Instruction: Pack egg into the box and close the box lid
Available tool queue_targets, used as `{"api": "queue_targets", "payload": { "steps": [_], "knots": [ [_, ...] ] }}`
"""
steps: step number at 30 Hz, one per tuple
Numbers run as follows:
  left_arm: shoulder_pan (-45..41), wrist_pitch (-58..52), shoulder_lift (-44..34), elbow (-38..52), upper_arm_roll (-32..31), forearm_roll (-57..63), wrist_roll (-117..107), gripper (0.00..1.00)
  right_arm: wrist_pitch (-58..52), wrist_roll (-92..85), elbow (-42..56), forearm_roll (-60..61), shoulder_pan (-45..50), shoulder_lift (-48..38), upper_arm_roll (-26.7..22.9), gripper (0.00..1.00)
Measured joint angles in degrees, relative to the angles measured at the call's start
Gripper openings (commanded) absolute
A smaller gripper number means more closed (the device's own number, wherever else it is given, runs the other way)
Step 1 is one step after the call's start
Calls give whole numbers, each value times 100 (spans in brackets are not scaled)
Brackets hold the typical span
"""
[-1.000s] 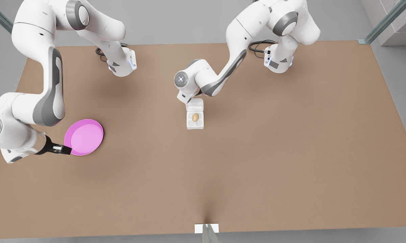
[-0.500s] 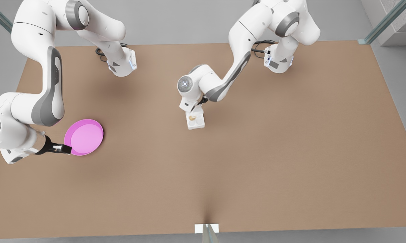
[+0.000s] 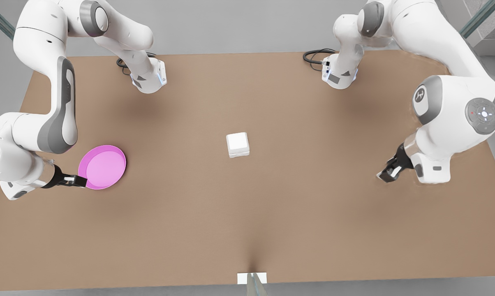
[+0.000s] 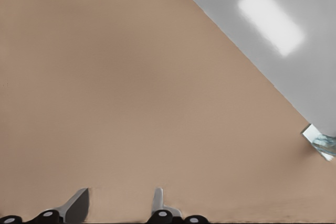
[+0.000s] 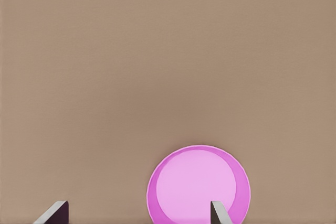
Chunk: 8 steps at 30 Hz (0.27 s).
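The white box [image 3: 237, 144] sits in the middle of the table with its box lid [image 3: 237, 141] folded flat over the cups. The egg is hidden. My left gripper [image 3: 385, 174] hangs low at the front view's right, far from the box, and in the left wrist view it [image 4: 118, 203] is open over bare table. My right gripper [image 3: 77, 181] waits at the front view's left, at the edge of the pink dish [image 3: 102, 166]. In the right wrist view it [image 5: 136, 211] is open, with the pink dish [image 5: 198, 184] lying just ahead of one finger.
Both arm bases [image 3: 149, 78] [image 3: 338, 74] stand at the table's far edge, with cables beside them. A small white marker [image 3: 251, 278] sits at the near edge and also appears as the marker [image 4: 317, 142] beyond the left gripper.
The left arm has swung from over the box to the front view's right. The lid, upright a second ago, now lies shut and the egg no longer shows. The right arm has not moved.
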Motion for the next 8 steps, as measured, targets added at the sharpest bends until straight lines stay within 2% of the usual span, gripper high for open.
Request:
{"api": "queue_targets", "payload": {
  "steps": [2, 3, 8],
  "knots": [
    [83, -262, -989, -802, -246, 294, 641, 100, 0, -11, 0, -1, -4, 0, 0, 100],
    [160, -348, -1206, -1046, -312, 392, 964, 100, 0, -16, 0, -2, -6, 0, 0, 100],
    [188, -626, -1207, -1287, -386, 646, 2337, 100, 3, -32, 0, -4, -11, 0, -8, 100]
  ]
}}
